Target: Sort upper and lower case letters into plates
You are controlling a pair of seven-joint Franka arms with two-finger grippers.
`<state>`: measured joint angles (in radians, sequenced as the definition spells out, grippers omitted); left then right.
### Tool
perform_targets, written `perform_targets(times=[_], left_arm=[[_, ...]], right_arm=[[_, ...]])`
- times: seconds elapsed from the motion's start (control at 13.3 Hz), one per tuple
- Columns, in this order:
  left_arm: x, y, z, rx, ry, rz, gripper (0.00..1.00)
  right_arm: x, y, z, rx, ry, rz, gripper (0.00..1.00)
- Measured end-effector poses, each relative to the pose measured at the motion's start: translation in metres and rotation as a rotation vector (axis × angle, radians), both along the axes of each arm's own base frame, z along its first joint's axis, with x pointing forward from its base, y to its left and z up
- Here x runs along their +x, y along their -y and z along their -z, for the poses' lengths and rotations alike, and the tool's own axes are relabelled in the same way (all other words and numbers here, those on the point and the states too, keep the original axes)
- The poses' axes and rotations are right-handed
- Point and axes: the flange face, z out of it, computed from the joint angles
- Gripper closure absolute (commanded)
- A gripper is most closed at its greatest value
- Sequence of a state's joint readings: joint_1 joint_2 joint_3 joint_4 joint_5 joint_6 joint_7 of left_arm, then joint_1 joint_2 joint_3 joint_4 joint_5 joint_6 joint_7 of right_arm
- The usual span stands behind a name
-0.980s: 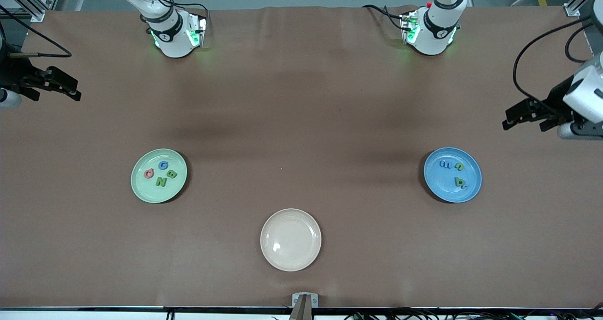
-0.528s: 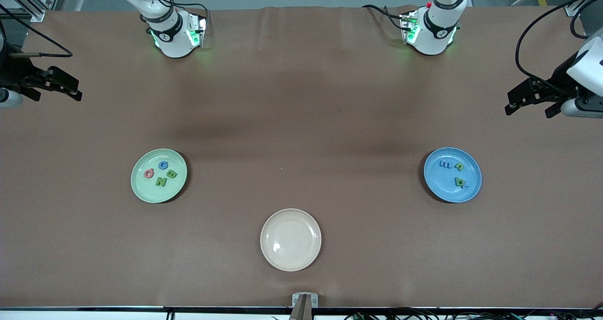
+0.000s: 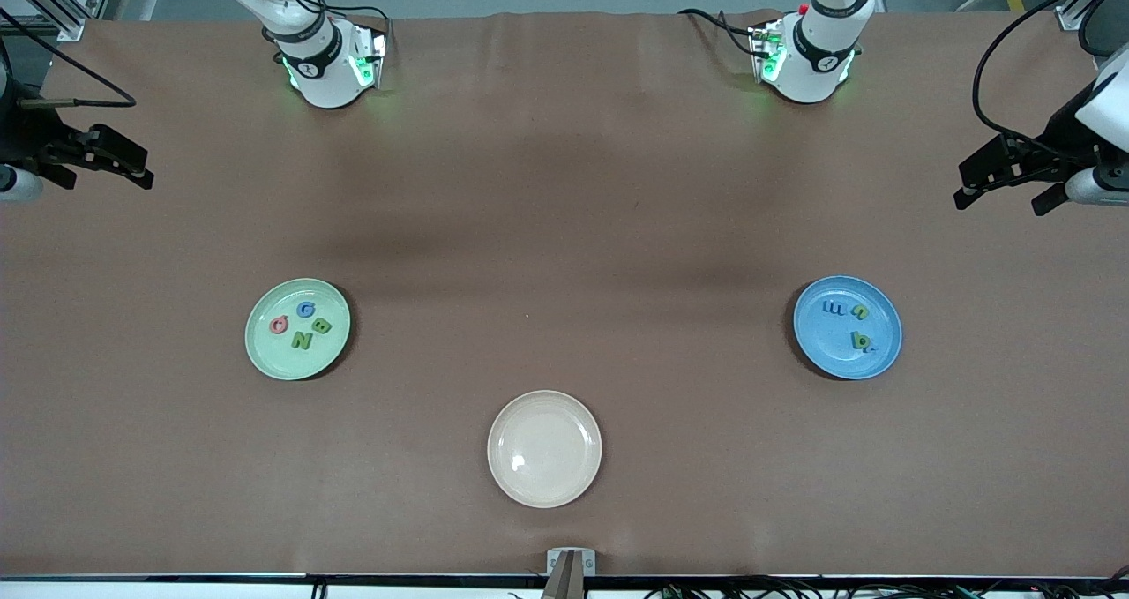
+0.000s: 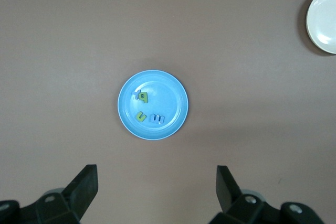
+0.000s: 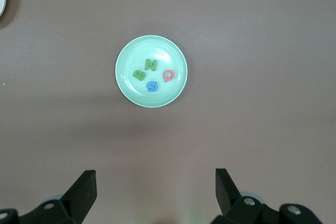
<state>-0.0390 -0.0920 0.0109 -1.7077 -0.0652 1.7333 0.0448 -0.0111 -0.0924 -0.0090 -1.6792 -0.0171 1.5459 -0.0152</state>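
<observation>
A: Where are the hands?

B: The left hand (image 3: 1001, 180) hangs high over the surface (image 3: 564, 211) at the left arm's end, fingers spread wide, holding nothing. The right hand (image 3: 110, 162) is up over the right arm's end, also wide open and empty in its wrist view. Only the right arm looks parked; the left is still rising.

A: And the plates?

B: The blue plate (image 3: 848, 327) lies toward the left arm's end. It holds four small letters: a blue m (image 3: 833, 307), a green piece (image 3: 859, 312) just beside it, and a green b (image 3: 861, 341) nearer the front camera with a second blue letter beside it. They read as lower case, though the green piece by the m is too small to name.

A: The other plate?

B: The mint green plate (image 3: 297, 328) lies toward the right arm's end with four capitals clustered together: a red Q (image 5: 169, 75), a blue G (image 5: 152, 86), a green B (image 5: 139, 74) and a green N (image 5: 151, 65).

A: Anything left?

B: The cream plate (image 3: 544, 448), between the two and nearer the front camera, holds nothing, and I see no loose letter on the surface. I judge the sorting finished.
</observation>
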Motion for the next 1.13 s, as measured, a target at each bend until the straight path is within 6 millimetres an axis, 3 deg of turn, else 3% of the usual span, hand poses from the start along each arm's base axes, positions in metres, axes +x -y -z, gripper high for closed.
perform_targets(times=[0.38, 0.68, 1.13], left_arm=[[0.012, -0.002, -0.021, -0.001, 0.047, -0.005, 0.01], [0.026, -0.002, -0.014, -0.001, 0.039, -0.012, 0.01], [0.028, -0.004, -0.016, -0.001, 0.043, -0.017, 0.0]], right_arm=[[0.0, 0.0, 0.0, 0.0, 0.0, -0.001, 0.0], [0.0, 0.0, 0.0, 0.0, 0.0, -0.001, 0.0], [0.0, 0.0, 0.0, 0.0, 0.0, -0.002, 0.0]])
